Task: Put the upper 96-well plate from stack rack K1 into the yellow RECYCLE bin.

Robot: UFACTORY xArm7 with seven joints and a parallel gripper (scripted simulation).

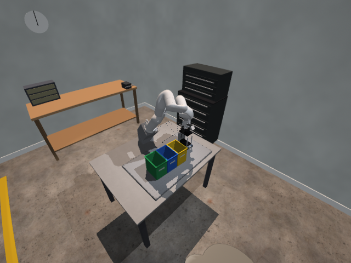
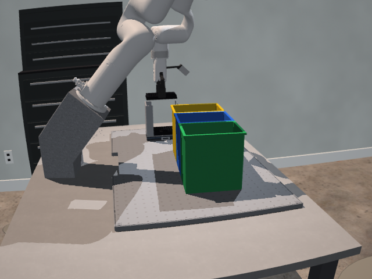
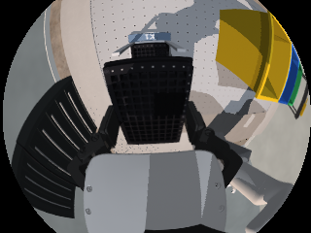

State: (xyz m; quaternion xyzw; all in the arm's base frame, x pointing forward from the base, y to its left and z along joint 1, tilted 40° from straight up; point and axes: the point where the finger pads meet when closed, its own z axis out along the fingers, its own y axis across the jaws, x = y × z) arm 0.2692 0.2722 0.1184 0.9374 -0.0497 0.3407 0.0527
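I've got the gripper (image 3: 154, 131) clamped across the plate (image 3: 151, 97) — stiff, light, likely slick plastic — holding its long side walls.

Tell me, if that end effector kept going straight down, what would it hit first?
Probably stack rack K1 and its lower plate. The end effector, shut on the upper 96-well plate, points down and hangs roughly above them; depth is unclear.

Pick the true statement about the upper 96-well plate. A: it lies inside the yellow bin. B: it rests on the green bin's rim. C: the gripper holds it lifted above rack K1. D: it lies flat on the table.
C: the gripper is shut on the upper 96-well plate, raised above rack K1, beside the yellow bin.
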